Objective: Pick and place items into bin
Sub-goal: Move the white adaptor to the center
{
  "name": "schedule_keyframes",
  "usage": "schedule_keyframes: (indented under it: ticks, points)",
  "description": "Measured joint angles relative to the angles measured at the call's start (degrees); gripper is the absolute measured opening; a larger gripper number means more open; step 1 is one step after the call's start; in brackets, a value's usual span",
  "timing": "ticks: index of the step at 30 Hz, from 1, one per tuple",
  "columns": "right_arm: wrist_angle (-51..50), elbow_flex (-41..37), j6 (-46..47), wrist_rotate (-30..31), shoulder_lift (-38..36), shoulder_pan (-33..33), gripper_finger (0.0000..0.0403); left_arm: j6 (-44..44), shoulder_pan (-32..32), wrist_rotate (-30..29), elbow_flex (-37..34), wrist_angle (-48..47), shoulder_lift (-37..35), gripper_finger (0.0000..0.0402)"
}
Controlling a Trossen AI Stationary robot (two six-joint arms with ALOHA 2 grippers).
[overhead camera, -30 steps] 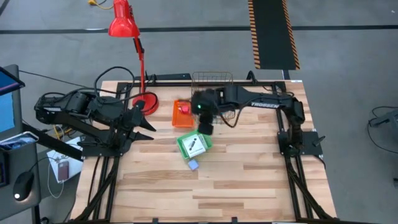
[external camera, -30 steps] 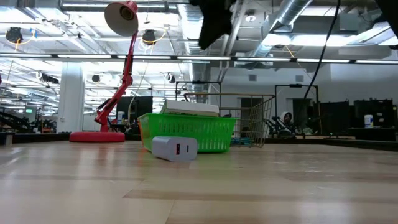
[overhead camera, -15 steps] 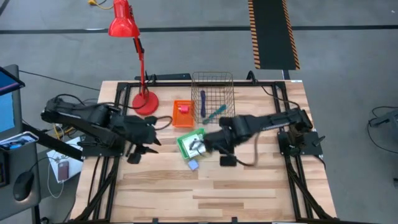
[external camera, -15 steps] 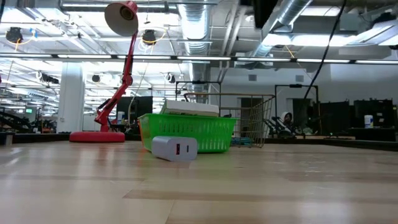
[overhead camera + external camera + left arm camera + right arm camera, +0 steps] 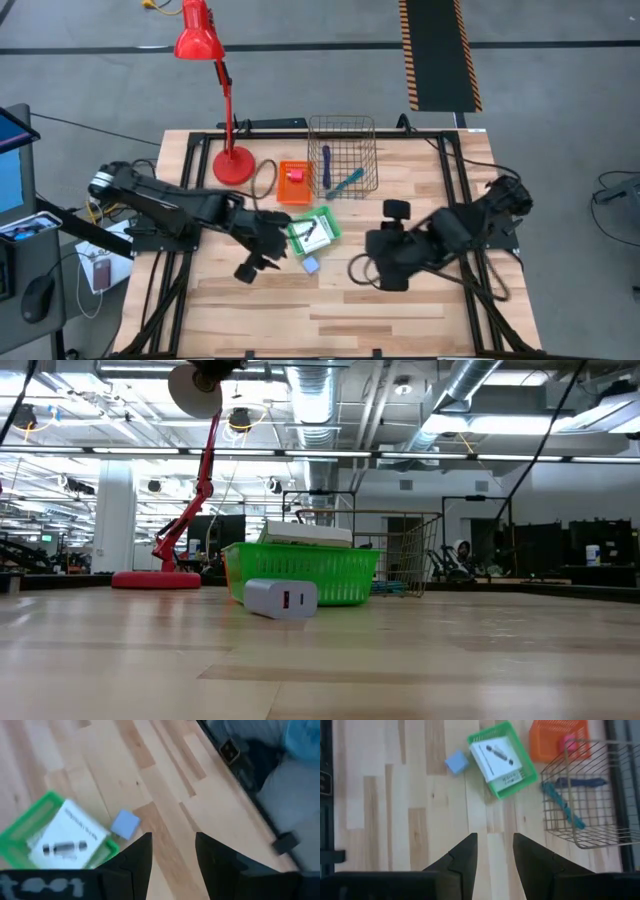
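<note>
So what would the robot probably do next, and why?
Probably lower the left claw onto the small lavender block. It lies loose on the table beside the green basket, outside every bin, and that empty, open claw hovers nearest it.

Two matte-black jointed arms (image 5: 170, 205) — black cables looped alongside, angular dark jaws.
</note>
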Motion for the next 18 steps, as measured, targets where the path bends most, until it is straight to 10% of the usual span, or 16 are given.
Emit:
schedule_keyframes:
  ticks: [18]
  points:
    - [0.00, 0.00, 2.75, 7.48, -2.82, 7.39, 0.0118, 21.96, -3.46, -10.51, 0.88, 10.99, 19.31, 0.0139]
